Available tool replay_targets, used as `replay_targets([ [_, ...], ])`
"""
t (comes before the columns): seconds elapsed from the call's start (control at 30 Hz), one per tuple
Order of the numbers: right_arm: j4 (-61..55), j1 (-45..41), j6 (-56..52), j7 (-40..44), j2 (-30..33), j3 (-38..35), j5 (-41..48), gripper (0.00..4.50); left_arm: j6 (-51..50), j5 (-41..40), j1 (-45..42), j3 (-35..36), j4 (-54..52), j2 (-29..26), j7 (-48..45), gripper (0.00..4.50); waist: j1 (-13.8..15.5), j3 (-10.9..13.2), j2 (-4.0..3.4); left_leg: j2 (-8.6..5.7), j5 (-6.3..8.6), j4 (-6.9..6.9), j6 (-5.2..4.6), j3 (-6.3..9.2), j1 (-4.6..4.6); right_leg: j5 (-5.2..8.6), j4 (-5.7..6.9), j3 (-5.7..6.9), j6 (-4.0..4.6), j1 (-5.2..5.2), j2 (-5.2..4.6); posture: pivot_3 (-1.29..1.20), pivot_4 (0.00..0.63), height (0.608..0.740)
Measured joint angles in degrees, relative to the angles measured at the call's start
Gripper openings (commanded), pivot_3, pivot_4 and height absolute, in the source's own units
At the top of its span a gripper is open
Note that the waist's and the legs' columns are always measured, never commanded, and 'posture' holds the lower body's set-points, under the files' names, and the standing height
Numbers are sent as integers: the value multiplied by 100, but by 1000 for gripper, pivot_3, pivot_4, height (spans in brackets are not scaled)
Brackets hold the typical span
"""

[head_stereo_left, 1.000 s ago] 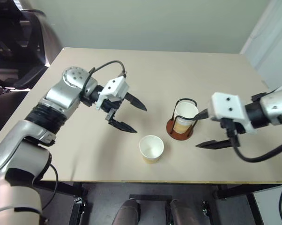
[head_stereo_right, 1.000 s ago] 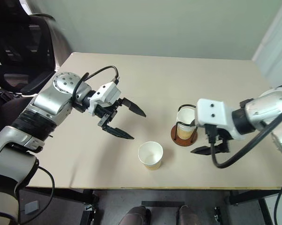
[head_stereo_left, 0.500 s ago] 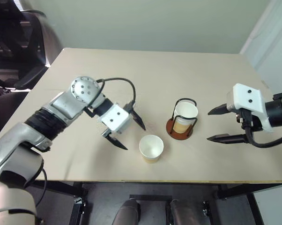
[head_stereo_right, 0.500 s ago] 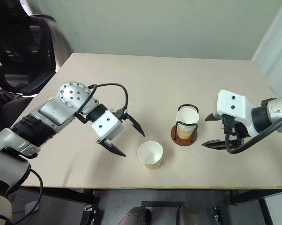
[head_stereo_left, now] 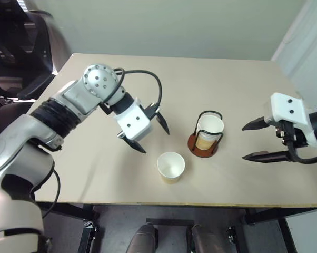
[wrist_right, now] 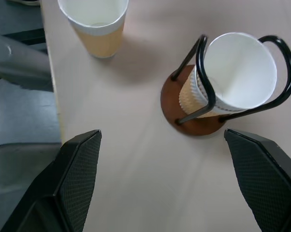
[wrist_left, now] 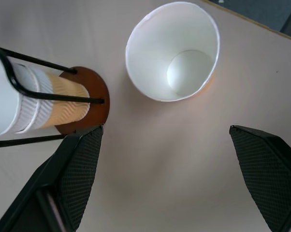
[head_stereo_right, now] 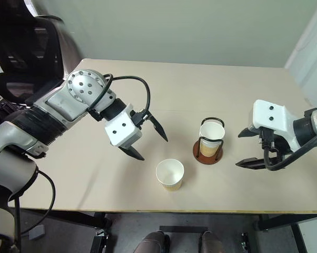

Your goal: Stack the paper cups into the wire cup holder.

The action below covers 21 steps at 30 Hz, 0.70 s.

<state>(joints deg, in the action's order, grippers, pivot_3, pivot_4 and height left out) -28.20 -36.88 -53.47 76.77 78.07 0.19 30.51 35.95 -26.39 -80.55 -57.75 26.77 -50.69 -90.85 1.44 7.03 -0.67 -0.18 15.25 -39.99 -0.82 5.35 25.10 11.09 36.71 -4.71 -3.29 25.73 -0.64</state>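
Fingers of the left gripper (head_stereo_left: 147, 130) and right gripper (head_stereo_left: 257, 140) spread empty; loose paper cup (head_stereo_left: 170, 167) stands at seven o'clock from the wire cup holder (head_stereo_left: 205, 138); grasping it looks next

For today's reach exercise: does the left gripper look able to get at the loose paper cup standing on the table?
Probably yes: the left gripper hangs open beside the loose paper cup, with bare table between.

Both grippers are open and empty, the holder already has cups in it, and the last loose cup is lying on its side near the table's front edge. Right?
Not quite. The loose cup stands upright, mouth up, as the left wrist view shows. The rest holds: left gripper and right gripper are open and empty, and the holder has cups in it.
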Motion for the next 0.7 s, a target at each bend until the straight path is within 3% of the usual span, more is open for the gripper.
replay_targets([
  [0.4,375,-37,51,446,443,-1,292,4119,542,-302,-685,-1370,-124,-203,-1,4500,8,1,-2,3,9,0,-6,0,10,0,-35,-1,-6,-2,1,0,150,740],
  [0.7,571,-94,70,644,703,-27,350,4119,1027,-274,-1086,-1630,105,276,0,4500,45,2,-3,-2,16,-3,-17,-5,18,-9,-58,2,-21,-10,-12,0,150,740],
])
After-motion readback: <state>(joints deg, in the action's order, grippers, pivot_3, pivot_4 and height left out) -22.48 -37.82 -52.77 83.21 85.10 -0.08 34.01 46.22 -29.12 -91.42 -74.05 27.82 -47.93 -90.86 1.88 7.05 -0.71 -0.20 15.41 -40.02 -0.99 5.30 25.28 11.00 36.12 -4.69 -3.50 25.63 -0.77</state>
